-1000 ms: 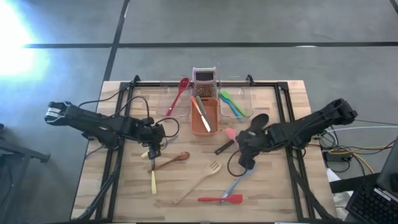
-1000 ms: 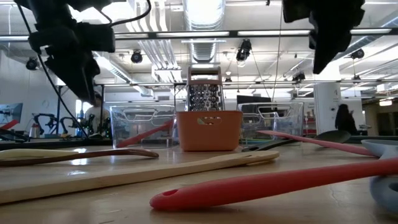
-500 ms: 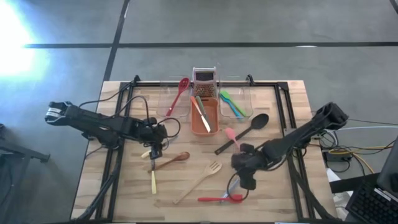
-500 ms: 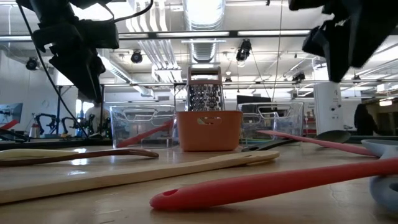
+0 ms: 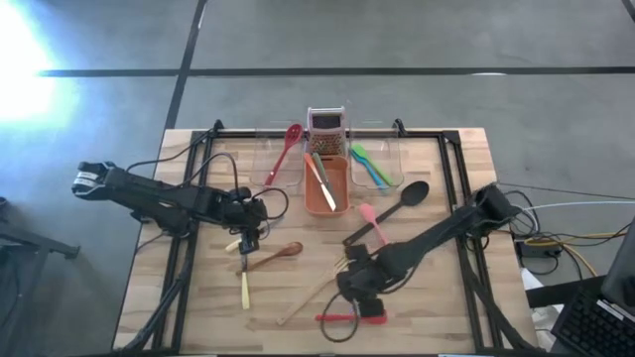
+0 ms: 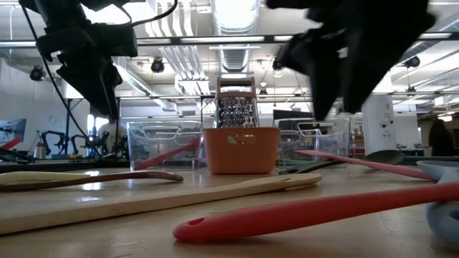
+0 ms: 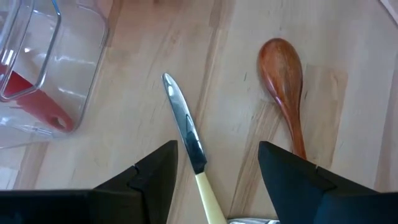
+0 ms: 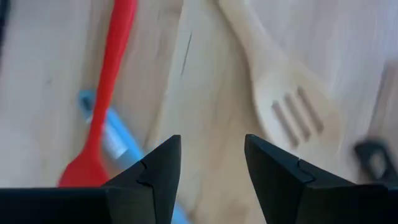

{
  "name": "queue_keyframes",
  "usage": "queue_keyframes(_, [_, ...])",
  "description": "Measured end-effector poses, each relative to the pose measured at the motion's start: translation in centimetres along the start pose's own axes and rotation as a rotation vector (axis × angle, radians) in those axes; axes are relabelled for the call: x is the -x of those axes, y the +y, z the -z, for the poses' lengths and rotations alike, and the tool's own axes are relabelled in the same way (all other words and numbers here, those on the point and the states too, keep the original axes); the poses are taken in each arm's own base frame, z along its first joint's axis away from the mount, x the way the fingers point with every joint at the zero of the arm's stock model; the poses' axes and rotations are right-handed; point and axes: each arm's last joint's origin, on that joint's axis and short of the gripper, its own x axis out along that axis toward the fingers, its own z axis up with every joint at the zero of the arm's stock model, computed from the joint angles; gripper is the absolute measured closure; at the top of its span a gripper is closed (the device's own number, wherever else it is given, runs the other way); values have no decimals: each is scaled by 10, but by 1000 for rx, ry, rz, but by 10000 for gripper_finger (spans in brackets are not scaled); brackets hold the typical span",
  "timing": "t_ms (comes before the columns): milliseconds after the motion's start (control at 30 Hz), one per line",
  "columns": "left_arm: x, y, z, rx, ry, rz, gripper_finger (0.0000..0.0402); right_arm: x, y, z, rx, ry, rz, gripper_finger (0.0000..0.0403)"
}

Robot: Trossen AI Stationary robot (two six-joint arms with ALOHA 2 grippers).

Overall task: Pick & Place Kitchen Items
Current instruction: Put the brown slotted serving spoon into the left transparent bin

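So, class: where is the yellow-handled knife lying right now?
In the high view the yellow-handled knife lies on the table's left half, beside the wooden spoon, just below the left gripper.

A grey concrete floor surrounds the wooden table, crossed by dark seams. Beyond the table, ceiling ducts, hanging lamps and a white column show.

An orange rectangular tub stands near the middle of the wooden table's far edge. A metal box grater stands just behind it, right at that edge. Two clear plastic tubs flank the orange one: one toward the table's left side, the other toward its right.
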Motion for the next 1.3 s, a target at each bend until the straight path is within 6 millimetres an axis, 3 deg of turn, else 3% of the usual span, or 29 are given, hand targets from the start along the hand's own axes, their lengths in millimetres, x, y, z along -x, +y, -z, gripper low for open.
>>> queue_keyframes(367, [-15,3,18,1,64,-21,177,-40,-20,-46,274,4,-29,205])
queue_keyframes(567, [-22,5,28,42,113,-7,177,-58,-28,-66,337,-6,-98,202])
queue_keyframes(867, [-25,5,31,74,119,-8,177,-81,-33,-72,367,31,-71,204])
queue_keyframes(1300, [-24,4,27,86,84,7,177,-79,-39,-77,305,23,21,208])
